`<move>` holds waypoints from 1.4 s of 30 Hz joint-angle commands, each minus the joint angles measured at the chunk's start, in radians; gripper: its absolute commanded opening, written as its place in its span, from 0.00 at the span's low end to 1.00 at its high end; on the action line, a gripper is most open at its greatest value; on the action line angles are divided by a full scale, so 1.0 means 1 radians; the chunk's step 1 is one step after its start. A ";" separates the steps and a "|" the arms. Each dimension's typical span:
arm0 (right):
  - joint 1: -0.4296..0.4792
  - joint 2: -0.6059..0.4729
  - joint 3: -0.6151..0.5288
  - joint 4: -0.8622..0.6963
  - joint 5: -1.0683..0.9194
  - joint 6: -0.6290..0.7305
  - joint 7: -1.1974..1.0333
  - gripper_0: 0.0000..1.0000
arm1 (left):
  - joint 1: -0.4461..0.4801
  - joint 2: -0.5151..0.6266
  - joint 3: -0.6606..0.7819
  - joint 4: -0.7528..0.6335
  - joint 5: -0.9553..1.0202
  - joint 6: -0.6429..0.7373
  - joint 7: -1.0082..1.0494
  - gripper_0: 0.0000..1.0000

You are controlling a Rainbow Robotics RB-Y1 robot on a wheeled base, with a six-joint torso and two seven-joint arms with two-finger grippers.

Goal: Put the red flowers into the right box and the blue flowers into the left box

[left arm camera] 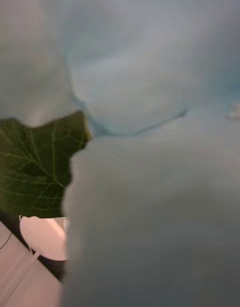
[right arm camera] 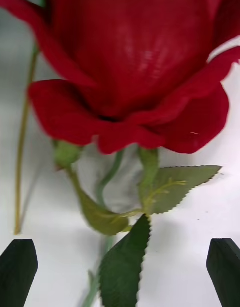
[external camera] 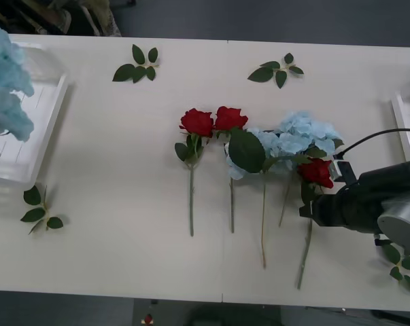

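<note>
Roses lead the front view: two red flowers (external camera: 213, 121) lie side by side mid-counter (external camera: 123, 170), blue flowers (external camera: 296, 139) just to their right, and a third rose (external camera: 317, 172) beside the right gripper (external camera: 312, 207). Blue clusters (external camera: 6, 81) hang over the left box (external camera: 35, 136); the right box (external camera: 405, 125) sits at the far edge. Right wrist view: black fingers (right arm camera: 17, 272) stand open, apart from the rose head (right arm camera: 135, 67). Left wrist view: pale blue petals (left arm camera: 150, 162) and a leaf (left arm camera: 35, 167) sit close; whether those fingers are open or closed cannot be told.
</note>
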 commanded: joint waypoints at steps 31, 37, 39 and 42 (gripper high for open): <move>-0.137 0.076 0.132 0.174 0.052 -0.090 -0.080 0.28 | -0.033 0.045 0.005 0.403 -0.247 -0.517 -0.071 1.00; -0.137 0.076 0.132 0.174 0.052 -0.090 -0.083 0.00 | -0.033 0.043 0.033 0.328 -0.051 -0.417 -0.073 1.00; -0.137 0.076 0.132 0.174 0.054 -0.090 -0.083 0.00 | -0.033 0.043 0.033 0.279 0.012 -0.376 -0.073 1.00; -0.137 0.076 0.132 0.174 0.055 -0.090 -0.084 0.00 | -0.033 0.032 0.033 0.193 0.100 -0.322 -0.068 1.00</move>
